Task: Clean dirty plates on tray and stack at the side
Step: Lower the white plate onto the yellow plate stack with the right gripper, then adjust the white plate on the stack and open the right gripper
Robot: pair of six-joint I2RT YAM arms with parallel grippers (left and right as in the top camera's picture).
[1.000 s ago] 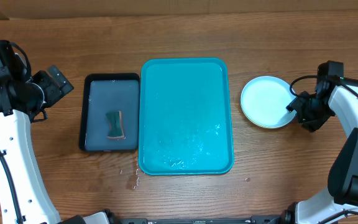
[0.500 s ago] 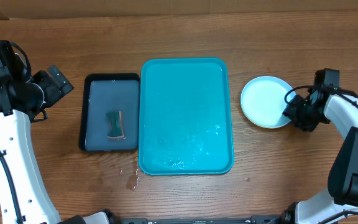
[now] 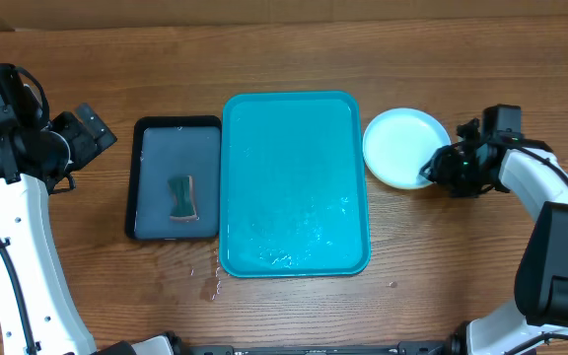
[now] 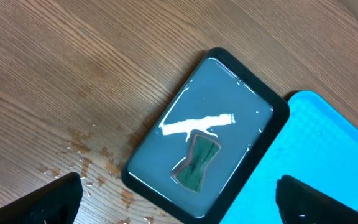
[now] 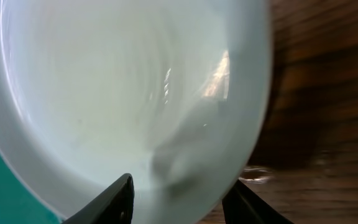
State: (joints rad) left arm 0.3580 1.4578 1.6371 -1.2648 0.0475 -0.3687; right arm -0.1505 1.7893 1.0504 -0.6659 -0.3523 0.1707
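Pale plate [image 3: 397, 143] (looking clean) lies just right of wet turquoise tray [image 3: 294, 177].

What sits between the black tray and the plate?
Overhead shows only the turquoise tray between the black tray and the plate.

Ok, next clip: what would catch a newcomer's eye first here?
The big turquoise tray in the middle of the table stands out first, bare but for a wet sheen. Just right of it lies a pale plate, with the right gripper at its right edge. On the other side, a small dark tray holds water and a green sponge.
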